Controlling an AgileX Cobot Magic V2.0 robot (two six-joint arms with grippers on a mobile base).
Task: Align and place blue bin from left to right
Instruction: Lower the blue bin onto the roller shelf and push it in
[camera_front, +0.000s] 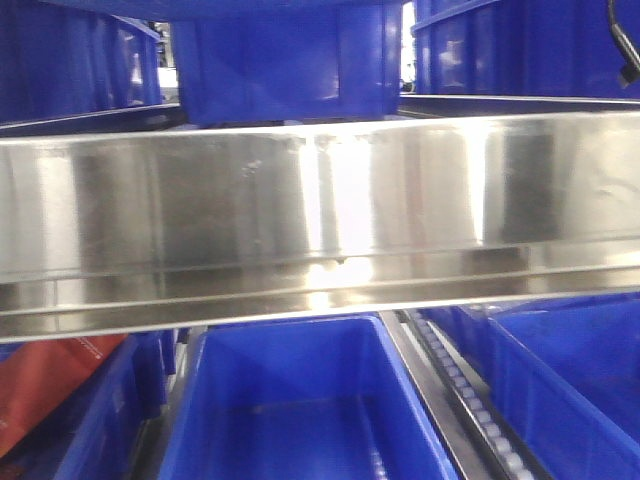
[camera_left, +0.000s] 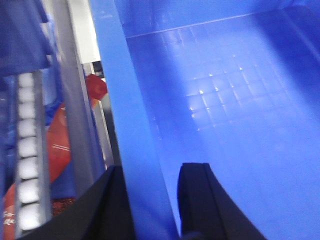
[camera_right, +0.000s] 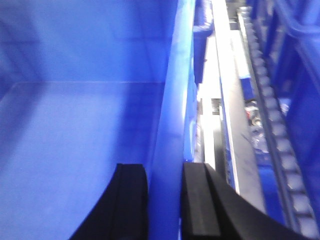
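Rim of blue bin, thick smooth plastic, is pinched between the black fingers of left gripper and right gripper. Left wrist view shows its grid-moulded inner face, with a white roller track alongside. Front view alone shows the brushed-steel rail.

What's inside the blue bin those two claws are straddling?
Nothing shows: the blue bin has a bare grid-patterned floor and plain walls. Black gripper fingers cover small patches near both side walls.
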